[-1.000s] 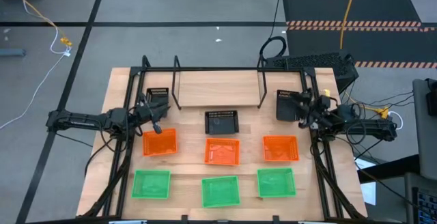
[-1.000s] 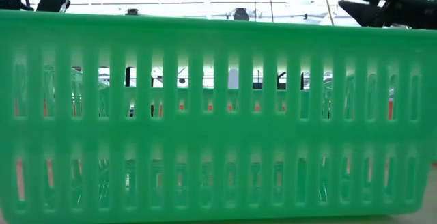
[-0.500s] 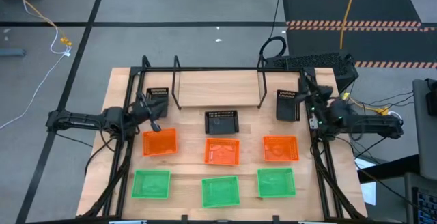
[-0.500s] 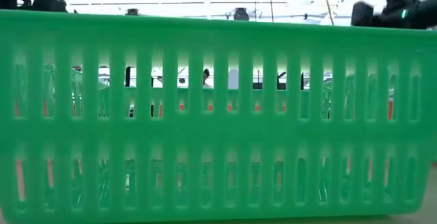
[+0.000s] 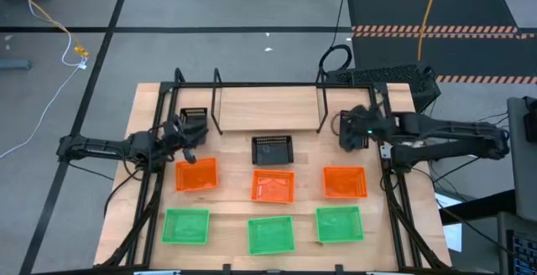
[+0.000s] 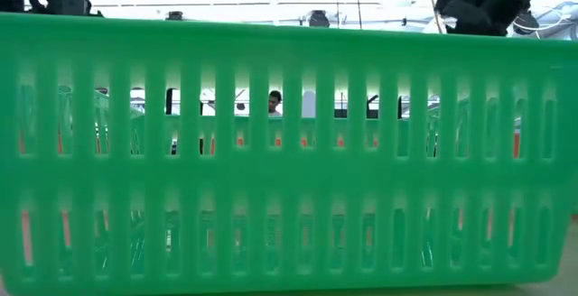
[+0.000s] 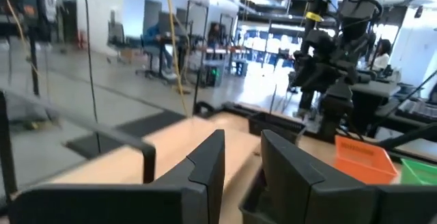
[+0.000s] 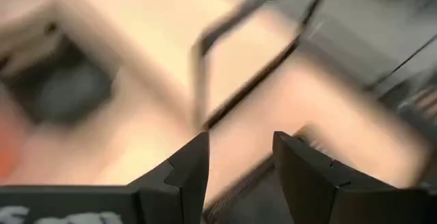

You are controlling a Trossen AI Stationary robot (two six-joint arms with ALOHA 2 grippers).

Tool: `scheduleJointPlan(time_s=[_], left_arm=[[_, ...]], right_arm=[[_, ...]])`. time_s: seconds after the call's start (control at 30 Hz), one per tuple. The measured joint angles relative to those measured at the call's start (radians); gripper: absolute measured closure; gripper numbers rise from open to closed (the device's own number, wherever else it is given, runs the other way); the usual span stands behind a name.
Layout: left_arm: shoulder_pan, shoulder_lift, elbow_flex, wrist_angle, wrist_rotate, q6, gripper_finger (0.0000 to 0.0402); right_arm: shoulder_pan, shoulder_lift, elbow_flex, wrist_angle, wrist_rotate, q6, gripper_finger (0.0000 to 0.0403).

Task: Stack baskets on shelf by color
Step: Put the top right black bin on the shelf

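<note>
High view, right claw [image 5: 357, 131] over black basket [image 5: 352, 130]

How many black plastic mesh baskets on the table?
3: one at the left by the left gripper, one in the middle, one at the right partly under the right gripper. None looks hidden.

Left gripper [image 7: 242, 157]: two dark fingers parted, a narrow gap between them, above the pale tabletop [image 7: 179, 139].
Under the fingers: a black basket's [image 7: 256, 200] edge, mostly hidden.
Farther across the table: another black basket [image 7: 276, 124], with the right arm [image 7: 331, 60] standing over it.
Beside that: an orange basket [image 7: 361, 159], and a green basket's [image 7: 418, 171] corner just past it.
Room behind: desks, chairs, seated people [image 7: 158, 36].
</note>
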Motion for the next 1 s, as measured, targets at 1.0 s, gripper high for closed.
scheduleJointPlan(time_s=[1.0], left_arm=[[0.0, 0.0, 0.0, -0.134, 0.014, -0.158, 0.0304]], right_arm=[[-0.166, 0.197, -0.044, -0.275, 0.139, 0.149, 0.0248]])
